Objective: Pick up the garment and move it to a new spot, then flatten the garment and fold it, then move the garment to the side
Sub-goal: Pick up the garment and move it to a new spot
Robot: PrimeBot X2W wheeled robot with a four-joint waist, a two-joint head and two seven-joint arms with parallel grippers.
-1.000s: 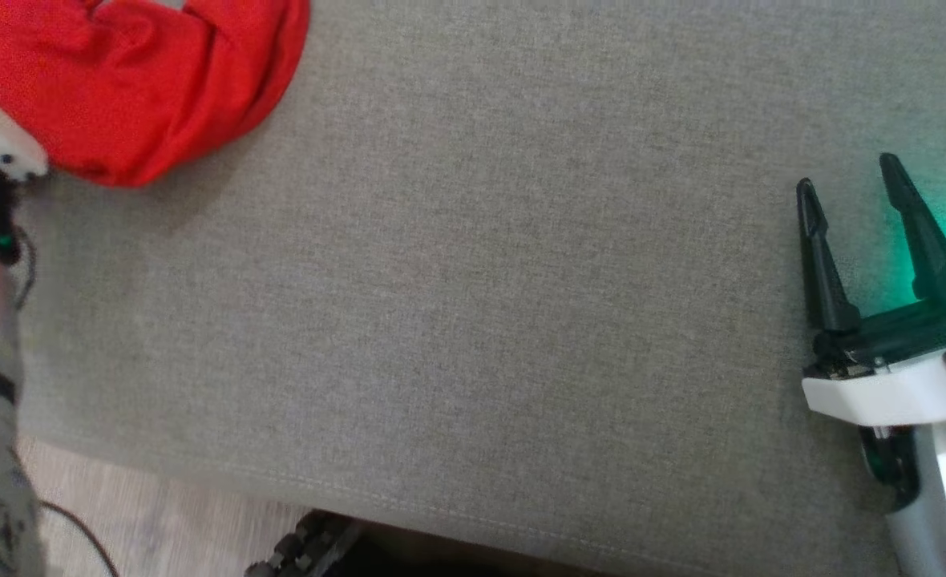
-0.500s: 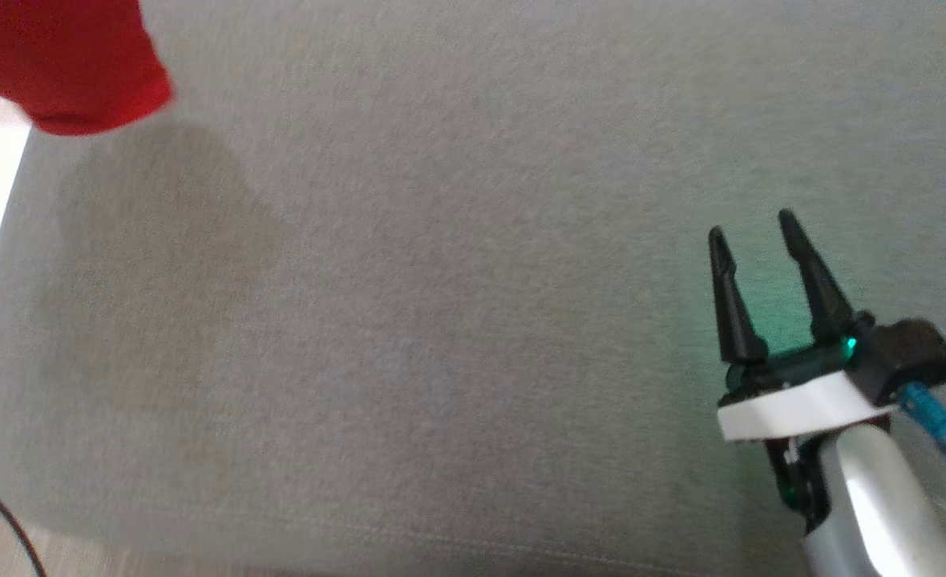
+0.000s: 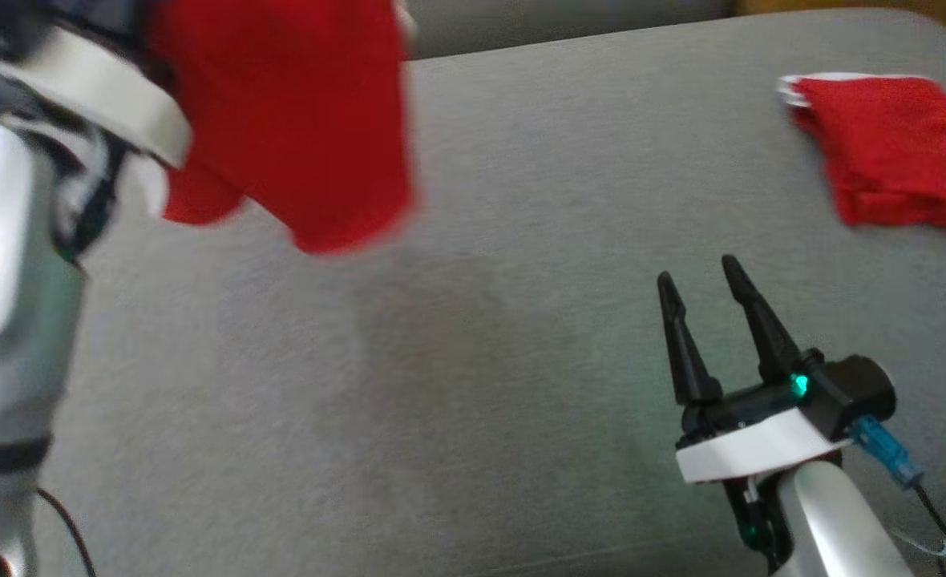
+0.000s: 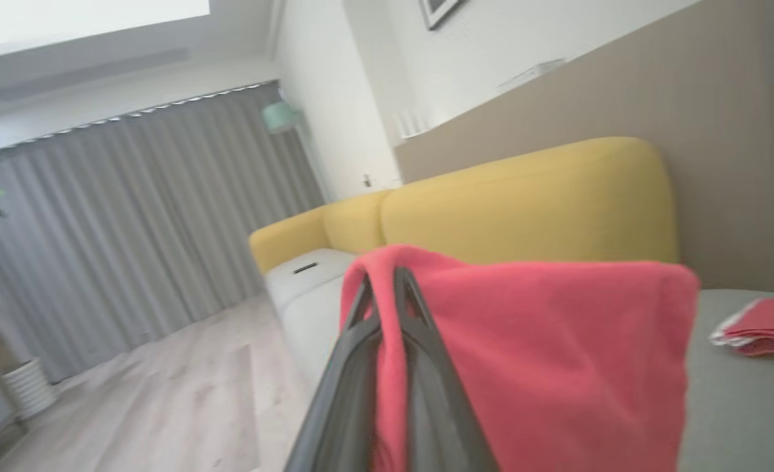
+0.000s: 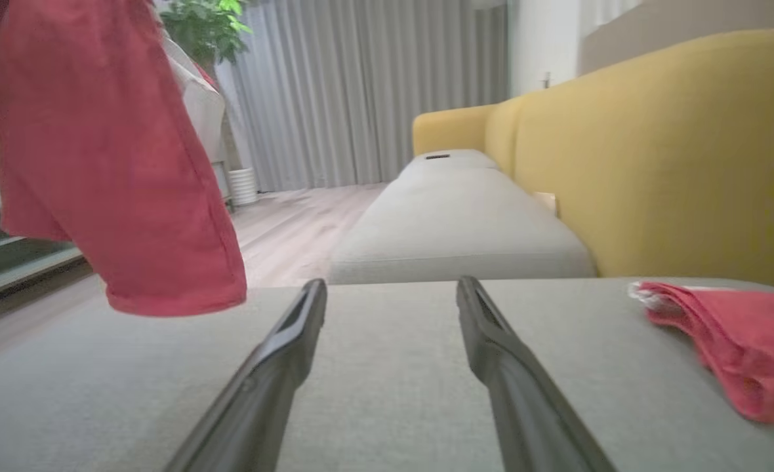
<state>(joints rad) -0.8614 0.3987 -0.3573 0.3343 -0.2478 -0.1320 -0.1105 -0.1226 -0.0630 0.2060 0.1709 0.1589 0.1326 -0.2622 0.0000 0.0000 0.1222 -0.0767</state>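
The red garment [image 3: 297, 120] is held off the grey cushion [image 3: 481, 336] at the upper left of the head view. There it is seen blurred and hanging free, with its lower edge clear of the fabric below. It is gripped by the left end effector [image 4: 384, 275], whose two dark fingers are closed together on a fold of the cloth in the left wrist view. A strip of red is pinched between them, and the rest is draped to the right of the fingers. The left forearm [image 3: 8, 264] is seen as a pale, blurred shape along the left edge of the head view.

The right end effector [image 3: 697, 268] is placed at the lower right of the head view, over the cushion, with its fingers spread apart and nothing between them. In the right wrist view bare grey fabric is seen between the two fingers, and the hanging garment is found at the upper left.

A second red cloth [image 3: 890, 148], folded and with a white edge at one corner, is laid on the cushion at the upper right of the head view, well apart from the held garment. A yellow backrest [image 5: 656, 144] is seen behind the cushion. Grey curtains [image 5: 361, 85], a potted plant [image 5: 206, 23] and a pale wooden floor [image 5: 288, 223] are seen further off.
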